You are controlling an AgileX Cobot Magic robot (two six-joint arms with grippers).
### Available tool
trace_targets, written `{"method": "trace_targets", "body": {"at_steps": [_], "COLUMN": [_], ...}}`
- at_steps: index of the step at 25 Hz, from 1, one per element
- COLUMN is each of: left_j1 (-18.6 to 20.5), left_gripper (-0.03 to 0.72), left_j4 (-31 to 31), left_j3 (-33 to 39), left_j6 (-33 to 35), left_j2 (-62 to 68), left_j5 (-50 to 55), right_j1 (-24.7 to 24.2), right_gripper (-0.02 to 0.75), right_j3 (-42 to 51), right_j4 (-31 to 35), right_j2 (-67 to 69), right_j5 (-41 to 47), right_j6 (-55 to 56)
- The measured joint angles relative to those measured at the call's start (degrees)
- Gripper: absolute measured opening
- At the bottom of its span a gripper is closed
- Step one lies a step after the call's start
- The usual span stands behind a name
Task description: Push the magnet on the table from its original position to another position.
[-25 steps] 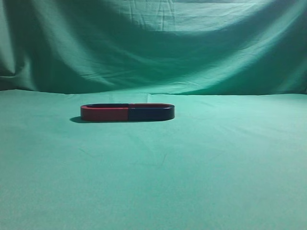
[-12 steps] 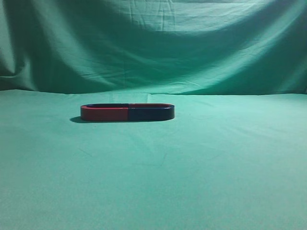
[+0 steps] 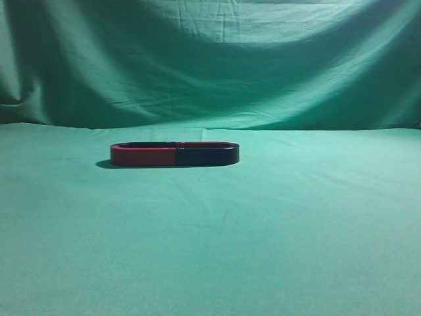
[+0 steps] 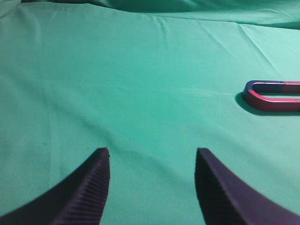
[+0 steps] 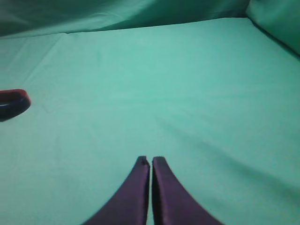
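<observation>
**Magnet alone on the cloth, both arms low at the near edge**

Exterior view: a flat, elongated oval magnet, half red and half dark blue point(image 3: 175, 154), lies on the green cloth-covered table point(image 3: 276, 230). It sits left of centre in the frame, about mid-height, long side toward the camera. Red half to the left, blue half to the right. Thin shadow under its left end. A draped green cloth backdrop point(image 3: 217, 59) fills the upper part of the frame, folds running across. No arm or gripper shows in this view.

Left wrist view: the left gripper point(image 4: 152, 185) occupies the bottom of the frame, its two dark ribbed fingers point(image 4: 84, 197) spread wide with bare cloth between them, nothing held. The magnet point(image 4: 274, 96) appears at the right edge, mid-height, cut off by the frame; its rounded end points left, red along the near side, blue along the far side. It lies well apart from the fingers.

Right wrist view: the right gripper point(image 5: 151, 187) rises from bottom centre, its two dark fingers point(image 5: 133, 197) pressed together with only a hairline seam between them, clenched on nothing. One rounded end of the magnet point(image 5: 13, 102) pokes in at the left edge, slightly above mid-height, well apart from the fingertips.
</observation>
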Motion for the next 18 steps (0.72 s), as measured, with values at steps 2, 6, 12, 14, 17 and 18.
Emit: {"method": "trace_targets", "body": {"at_steps": [2,6,12,14,17,18], "left_j1": [0.0,0.0,0.0,0.0,0.0,0.0], "left_gripper": [0.372,0.372,0.372,0.372,0.372,0.372], "left_j4": [0.0,0.0,0.0,0.0,0.0,0.0], "left_j3": [0.0,0.0,0.0,0.0,0.0,0.0], "left_j6": [0.0,0.0,0.0,0.0,0.0,0.0], "left_j2": [0.0,0.0,0.0,0.0,0.0,0.0], "left_j5": [0.0,0.0,0.0,0.0,0.0,0.0], "right_j1": [0.0,0.0,0.0,0.0,0.0,0.0], "right_gripper": [0.0,0.0,0.0,0.0,0.0,0.0], "right_j3": [0.0,0.0,0.0,0.0,0.0,0.0], "right_j4": [1.1,1.71,1.91,1.91,1.91,1.91], "right_j2": [0.0,0.0,0.0,0.0,0.0,0.0], "right_j5": [0.0,0.0,0.0,0.0,0.0,0.0], "right_j6": [-1.08,-1.47,-1.47,-1.47,-1.47,-1.47]}}
